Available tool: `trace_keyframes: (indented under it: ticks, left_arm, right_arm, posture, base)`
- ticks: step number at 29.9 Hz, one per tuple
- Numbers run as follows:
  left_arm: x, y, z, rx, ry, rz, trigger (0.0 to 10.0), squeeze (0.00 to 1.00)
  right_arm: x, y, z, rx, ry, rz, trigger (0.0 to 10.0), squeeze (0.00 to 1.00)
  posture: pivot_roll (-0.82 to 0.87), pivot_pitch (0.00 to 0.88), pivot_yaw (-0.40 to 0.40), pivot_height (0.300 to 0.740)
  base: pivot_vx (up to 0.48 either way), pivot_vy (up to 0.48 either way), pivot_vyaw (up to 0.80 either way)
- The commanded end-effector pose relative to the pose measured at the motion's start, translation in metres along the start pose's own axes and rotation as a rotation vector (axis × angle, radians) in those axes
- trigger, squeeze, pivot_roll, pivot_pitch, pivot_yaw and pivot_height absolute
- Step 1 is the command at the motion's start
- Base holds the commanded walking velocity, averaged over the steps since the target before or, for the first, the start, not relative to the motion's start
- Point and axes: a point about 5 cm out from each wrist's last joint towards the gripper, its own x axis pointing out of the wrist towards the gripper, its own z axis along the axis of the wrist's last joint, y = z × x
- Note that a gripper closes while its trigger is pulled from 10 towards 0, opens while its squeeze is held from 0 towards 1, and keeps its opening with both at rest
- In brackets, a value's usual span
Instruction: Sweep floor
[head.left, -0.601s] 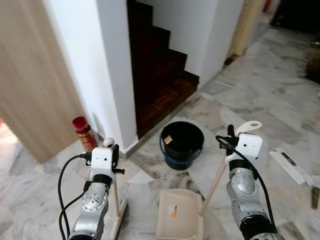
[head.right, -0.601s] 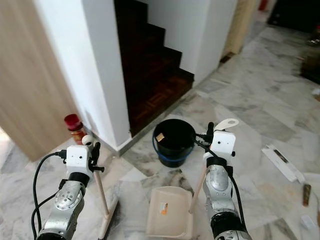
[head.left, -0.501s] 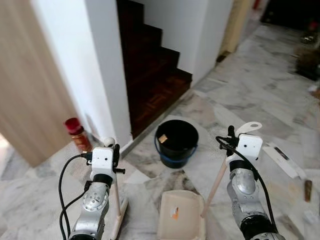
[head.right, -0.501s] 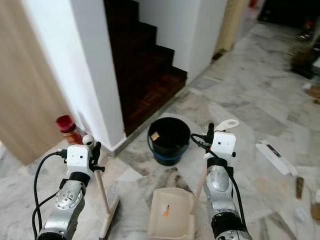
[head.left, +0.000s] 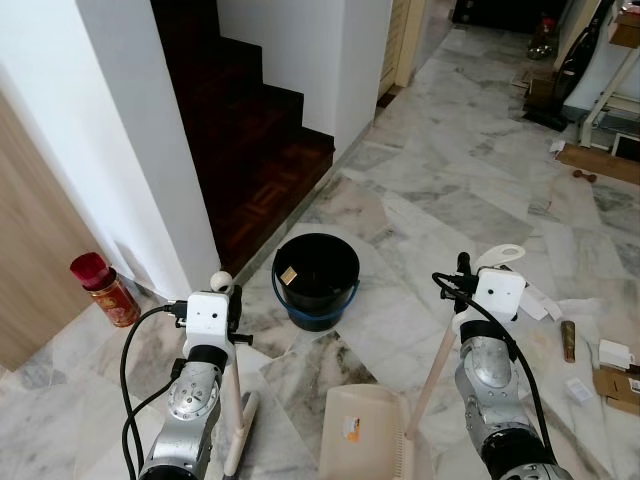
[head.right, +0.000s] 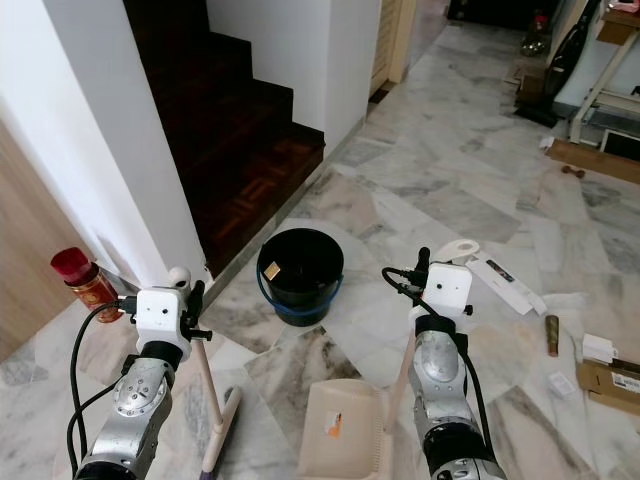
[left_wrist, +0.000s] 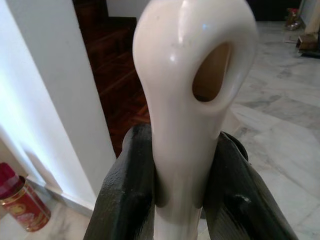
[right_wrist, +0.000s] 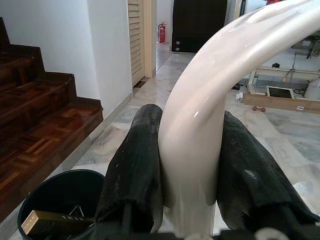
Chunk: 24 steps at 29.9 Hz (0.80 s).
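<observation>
My left gripper (head.left: 231, 303) is shut on the top of a cream broom handle (head.left: 232, 392), which runs down to the brush head (head.left: 240, 445) on the marble floor. In the left wrist view the black fingers (left_wrist: 131, 180) clamp the handle just under its hanging loop (left_wrist: 192, 55). My right gripper (head.left: 462, 268) is shut on the cream dustpan handle (head.left: 432, 366). The dustpan (head.left: 362, 447) rests on the floor between my arms. The right wrist view shows both fingers (right_wrist: 136, 160) pressed against that handle (right_wrist: 200, 130).
A black bucket (head.left: 315, 281) with a small box inside stands just ahead. Dark wooden stairs (head.left: 250, 140) and a white wall corner (head.left: 150, 150) lie to the left, with a red canister (head.left: 100, 289) beside them. Litter lies at the right: a white box (head.right: 505, 279), a brown stick (head.left: 567, 340), cardboard (head.left: 621, 386).
The whole view has swung right, so the camera moved: more open floor and litter show at the right. Both grippers keep the same hold on their handles.
</observation>
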Motion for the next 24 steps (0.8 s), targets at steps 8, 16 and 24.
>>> trace_keyframes:
  ticks: [8,16,24]
  left_arm:
    - [0.0047,0.0007,0.0081,0.006,-0.043,-0.001,10.0,0.0]
    - [0.0039,-0.0005,0.008,0.011,-0.047,0.003,10.0,0.0]
    - [0.0026,0.0013,0.0069,0.015,-0.046,0.008,10.0,0.0]
  right_arm:
    - [0.0046,0.0021,0.0065,0.013,-0.025,-0.005,10.0,0.0]
    - [0.005,0.0013,0.0071,0.009,-0.029,-0.006,10.0,0.0]
    - [0.005,0.0025,0.0065,0.01,-0.025,-0.002,10.0,0.0]
  posture:
    - [0.05,0.033,-0.016,0.74]
    - [0.05,0.028,-0.019,0.74]
    - [0.05,0.01,-0.023,0.74]
  base:
    - [0.0,0.0,-0.8]
    - [0.0,-0.353,-0.8]
    - [0.0,0.0,-0.8]
